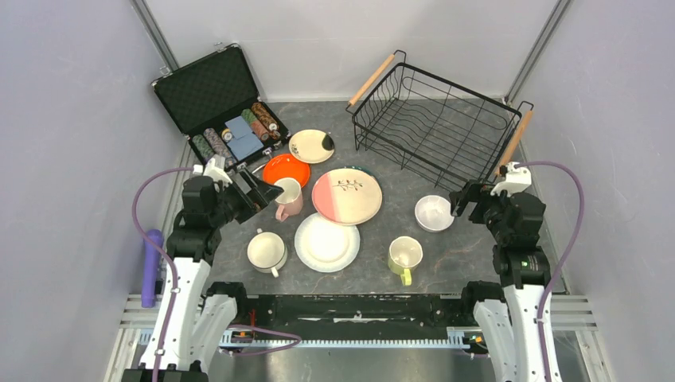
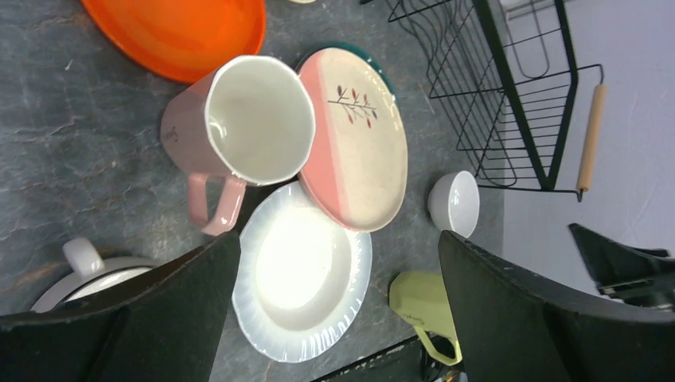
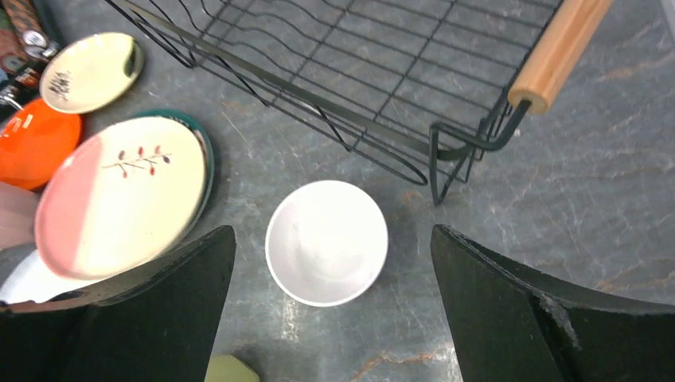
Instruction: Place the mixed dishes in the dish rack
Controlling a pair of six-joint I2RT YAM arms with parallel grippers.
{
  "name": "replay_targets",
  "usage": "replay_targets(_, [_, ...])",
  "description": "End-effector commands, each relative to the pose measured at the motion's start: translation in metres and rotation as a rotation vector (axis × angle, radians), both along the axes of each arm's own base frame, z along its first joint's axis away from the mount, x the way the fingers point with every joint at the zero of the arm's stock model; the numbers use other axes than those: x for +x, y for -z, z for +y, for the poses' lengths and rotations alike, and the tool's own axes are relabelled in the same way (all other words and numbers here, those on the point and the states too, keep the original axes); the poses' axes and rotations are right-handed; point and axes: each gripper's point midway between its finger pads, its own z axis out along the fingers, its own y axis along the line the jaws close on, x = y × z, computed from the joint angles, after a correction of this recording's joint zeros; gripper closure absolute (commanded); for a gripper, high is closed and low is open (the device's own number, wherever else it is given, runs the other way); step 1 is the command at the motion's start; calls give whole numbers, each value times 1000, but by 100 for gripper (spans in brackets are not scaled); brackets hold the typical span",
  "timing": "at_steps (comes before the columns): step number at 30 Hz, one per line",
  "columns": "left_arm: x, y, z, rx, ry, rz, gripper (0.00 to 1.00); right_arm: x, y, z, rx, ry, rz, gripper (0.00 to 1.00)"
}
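Observation:
The black wire dish rack (image 1: 436, 119) stands empty at the back right. On the table lie a pink-cream plate (image 1: 347, 196) over a teal-rimmed plate (image 3: 208, 151), a white plate (image 1: 327, 242), an orange plate (image 1: 285, 169) and a cream spotted plate (image 1: 310, 146). A pink mug (image 1: 288, 197), a white mug (image 1: 267, 251), a yellow-green mug (image 1: 405, 256) and a small white bowl (image 1: 434, 212) stand among them. My left gripper (image 1: 259, 191) is open and empty, beside the pink mug (image 2: 239, 127). My right gripper (image 3: 332, 239) is open and empty above the bowl (image 3: 326, 243).
An open black case (image 1: 208, 89) with poker chips and a blue card box (image 1: 243, 137) stands at the back left. A purple object (image 1: 151, 267) lies at the table's left edge. The rack's wooden handle (image 3: 557, 48) is close to my right gripper.

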Motion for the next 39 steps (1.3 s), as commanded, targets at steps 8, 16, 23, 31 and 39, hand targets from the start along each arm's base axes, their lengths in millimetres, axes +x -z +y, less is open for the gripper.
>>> replay_targets(8, [-12,-16,3,111,79,-35,0,-3,-46,5,14,-17,-129,1])
replay_targets(16, [-11,-22,-12,71,167,-90,0,-2,-15,30,32,-189,45,1])
replay_targets(23, [-4,-15,-16,30,159,-112,0,-14,19,69,8,-376,149,1])
replay_targets(31, [-1,-1,-15,57,160,-75,0,-38,55,105,-74,-510,284,6])
replay_targets(39, [2,6,-12,70,146,-46,0,-54,86,105,-87,-503,356,11])
